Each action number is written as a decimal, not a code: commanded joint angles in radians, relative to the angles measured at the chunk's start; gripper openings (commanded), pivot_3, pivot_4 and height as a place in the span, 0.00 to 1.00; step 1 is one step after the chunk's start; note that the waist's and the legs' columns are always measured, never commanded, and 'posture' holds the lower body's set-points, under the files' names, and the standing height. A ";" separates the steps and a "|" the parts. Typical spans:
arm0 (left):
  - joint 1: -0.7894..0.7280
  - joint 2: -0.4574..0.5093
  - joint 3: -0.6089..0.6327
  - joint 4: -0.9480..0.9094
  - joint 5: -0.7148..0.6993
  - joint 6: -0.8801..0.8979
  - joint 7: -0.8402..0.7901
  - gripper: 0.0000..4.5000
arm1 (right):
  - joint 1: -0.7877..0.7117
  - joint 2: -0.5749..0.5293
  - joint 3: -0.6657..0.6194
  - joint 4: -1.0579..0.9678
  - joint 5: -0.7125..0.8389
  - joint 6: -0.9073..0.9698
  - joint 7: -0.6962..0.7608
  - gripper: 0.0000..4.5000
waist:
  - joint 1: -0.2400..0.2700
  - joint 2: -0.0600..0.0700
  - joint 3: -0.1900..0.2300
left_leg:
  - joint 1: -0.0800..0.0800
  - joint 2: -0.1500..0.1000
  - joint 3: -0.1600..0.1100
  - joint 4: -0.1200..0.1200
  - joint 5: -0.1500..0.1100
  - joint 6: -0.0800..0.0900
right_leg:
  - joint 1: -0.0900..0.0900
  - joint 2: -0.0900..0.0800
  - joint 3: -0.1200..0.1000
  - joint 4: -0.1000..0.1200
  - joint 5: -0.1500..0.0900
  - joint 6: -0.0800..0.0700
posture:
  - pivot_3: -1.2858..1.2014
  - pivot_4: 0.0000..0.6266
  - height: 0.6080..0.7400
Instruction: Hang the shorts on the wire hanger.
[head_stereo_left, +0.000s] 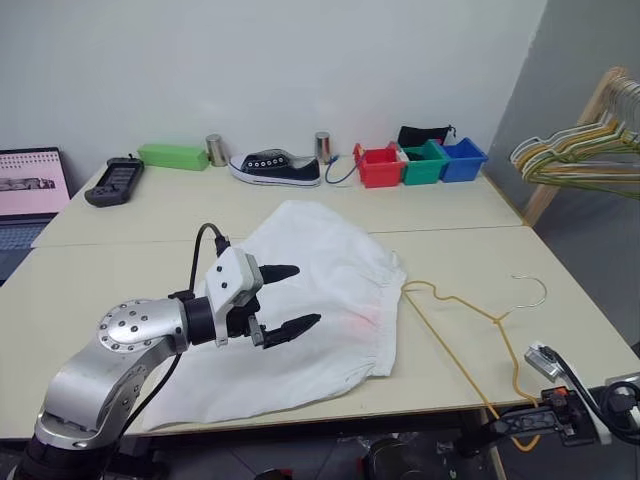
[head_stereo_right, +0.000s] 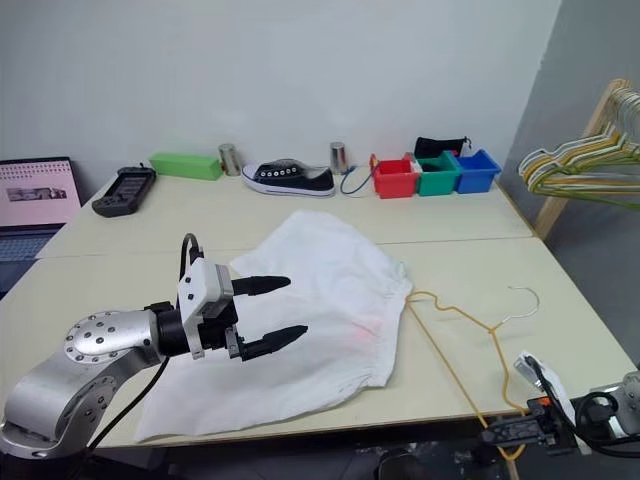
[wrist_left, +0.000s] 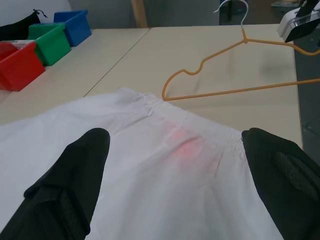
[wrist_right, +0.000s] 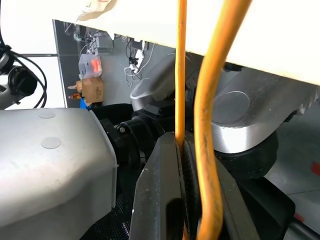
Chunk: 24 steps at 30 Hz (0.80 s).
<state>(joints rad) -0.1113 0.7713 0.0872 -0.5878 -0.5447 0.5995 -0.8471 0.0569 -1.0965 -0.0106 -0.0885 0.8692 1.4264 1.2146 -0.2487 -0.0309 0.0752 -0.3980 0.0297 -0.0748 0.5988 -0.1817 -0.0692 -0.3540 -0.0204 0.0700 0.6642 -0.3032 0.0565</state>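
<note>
Two pale tabletop (head_stereo_left: 120, 270) slabs butted together, white wall behind. Shorts (head_stereo_left: 320, 300) lie flat and wrinkled mid-tabletop, gathered waistband toward the robot's right, faint red-pink mark near that edge. Wire hanger (head_stereo_left: 470, 320) lies just beside the waistband, its bent shoulder nearly touching the fabric, silvery hook pointing away, its far corner hanging off the front edge.

Left tool (head_stereo_left: 282, 300) spread wide, empty, hovering over the shorts. Right tool (wrist_right: 182, 165) clenched on the wire hanger's orange wire at the tabletop's front edge, slightly above the surface level.

Step in hand looks like: pinch the waistband, feed the hanger in. To do it well:
- left tool should drop onto the gathered band, not the thin leg fabric, which would likely bunch up
- take one layer only so the opening stays free
- right keeps the hanger low and level, sliding the near shoulder into the waistband
</note>
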 joint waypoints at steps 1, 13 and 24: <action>-0.024 0.016 0.024 -0.010 -0.003 -0.019 -0.004 1.00 | 0.010 0.011 -0.053 -0.021 0.034 0.017 -0.023 0.00 | 0.000 0.000 0.001 | 0.000 0.000 0.000 0.000 0.000 0.000 | 0.000 0.000 0.000 0.000 0.000 0.000 | 0.43 0.05 1.00; -0.021 0.022 0.023 -0.024 -0.012 -0.006 0.005 1.00 | 0.036 0.102 -0.087 -0.145 0.127 0.087 -0.092 0.00 | -0.001 0.001 0.003 | 0.000 0.000 0.000 0.000 0.000 0.000 | 0.000 0.000 0.000 -0.001 0.000 0.000 | 0.44 0.05 1.00; -0.032 0.007 0.009 -0.041 -0.006 -0.002 0.036 1.00 | -0.061 0.215 -0.030 -0.096 0.145 0.180 -0.198 0.00 | 0.005 0.000 0.006 | 0.000 0.000 0.000 0.000 0.000 0.000 | -0.003 0.000 0.000 -0.001 0.000 0.000 | 0.44 0.05 1.00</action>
<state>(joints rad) -0.1226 0.7821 0.0856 -0.5890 -0.5466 0.6035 -0.8305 0.0360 -0.9044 -0.0491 -0.2038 1.0023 1.5797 1.0445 -0.2439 -0.0313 0.0808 -0.3989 0.0299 -0.0748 0.5988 -0.1819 -0.0693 -0.3567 -0.0205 0.0704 0.6633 -0.3032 0.0565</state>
